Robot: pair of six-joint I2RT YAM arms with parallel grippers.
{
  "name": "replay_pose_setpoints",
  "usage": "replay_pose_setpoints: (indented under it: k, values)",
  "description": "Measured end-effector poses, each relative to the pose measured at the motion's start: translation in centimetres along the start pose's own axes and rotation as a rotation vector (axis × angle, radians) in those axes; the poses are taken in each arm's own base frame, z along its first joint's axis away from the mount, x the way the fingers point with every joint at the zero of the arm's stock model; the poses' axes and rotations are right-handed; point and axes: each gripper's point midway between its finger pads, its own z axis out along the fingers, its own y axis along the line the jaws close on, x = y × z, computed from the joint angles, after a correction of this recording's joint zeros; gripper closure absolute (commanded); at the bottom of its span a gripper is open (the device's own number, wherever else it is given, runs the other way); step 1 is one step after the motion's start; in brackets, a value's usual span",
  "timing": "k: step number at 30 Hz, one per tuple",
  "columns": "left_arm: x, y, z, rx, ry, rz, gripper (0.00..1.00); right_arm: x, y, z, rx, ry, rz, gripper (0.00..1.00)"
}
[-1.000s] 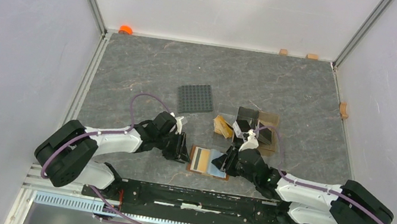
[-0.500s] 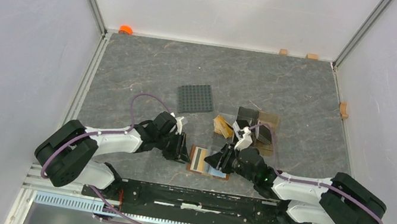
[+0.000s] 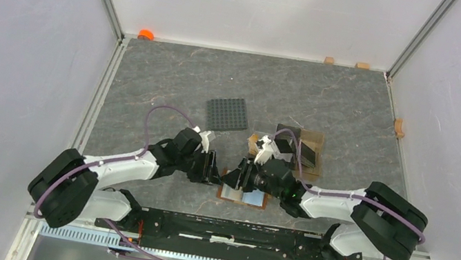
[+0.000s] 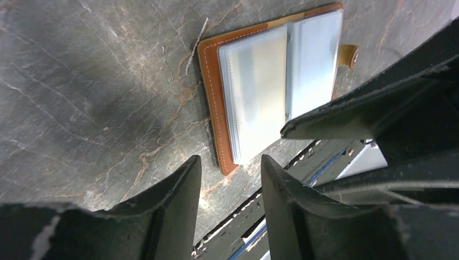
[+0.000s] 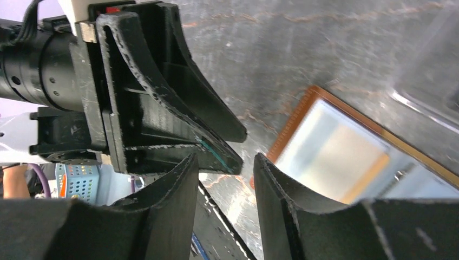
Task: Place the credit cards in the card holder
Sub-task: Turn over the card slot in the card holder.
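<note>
A: Where is the holder [image 4: 270, 92]?

B: It lies open on the table [image 4: 81, 81], pockets [image 4: 314, 59] facing up. Its near corner is just ahead of the left gripper [image 4: 231, 165]. From the right gripper [image 5: 222, 162] it lies ahead and off to one side, close but untouched.

A: Is either gripper carrying anything?

B: No. Both sets of jaws stand partway apart, and only bare table shows in each gap.

A: Then why are they nose to nose?

B: I think they are flanking the same edge of the holder to work it together. One would pin the leather or lift a pocket, and the other would feed a card in. In the right wrist view the left gripper's fingers are seen side-on, near but clear of the right one.

A: Why is the holder laid flat and open?

B: Probably so the pocket mouths stay within reach from above and the leather doesn't fold shut.

A: And the cards [image 3: 307, 155]?

B: The ones I can make out are propped in the clear stand [image 3: 319, 138], back behind the right gripper's wrist. A pale rectangle shows through one pocket. It might be a card already in, but I can't tell.

A: What about the plate [image 3: 227, 113]?

B: It sits beyond the left gripper, well apart, and I'd say it has no part in this.

A: Any risk?

B: The holder looks light, so a push on one edge could slide it instead of opening a pocket.
</note>
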Motion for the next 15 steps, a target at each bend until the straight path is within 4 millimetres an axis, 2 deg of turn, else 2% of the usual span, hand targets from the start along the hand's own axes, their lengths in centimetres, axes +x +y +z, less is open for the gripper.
replay_pose_setpoints:
  k: [3,7,11,13,15]
  values:
    - [-0.4,-0.2,-0.6,-0.005,-0.029,0.007,0.38,-0.7,1.3,0.6,-0.025,-0.003,-0.043,0.43]
    - [-0.6,0.5,-1.3,-0.047,-0.045,-0.006,0.25,-2.4,2.0,0.8,0.015,-0.021,-0.14,0.22]
    - [-1.0,0.5,-2.0,-0.084,-0.038,-0.002,0.17,-6.5,2.4,0.2,0.137,-0.089,-0.275,0.08]
    - [-1.9,0.2,-2.5,-0.095,-0.048,0.014,0.15,-9.4,2.1,-0.6,0.218,-0.129,-0.341,0.05]
    - [-3.2,-0.4,-3.2,-0.099,-0.068,0.036,0.13,-12.2,1.0,-1.7,0.309,-0.164,-0.386,0.03]
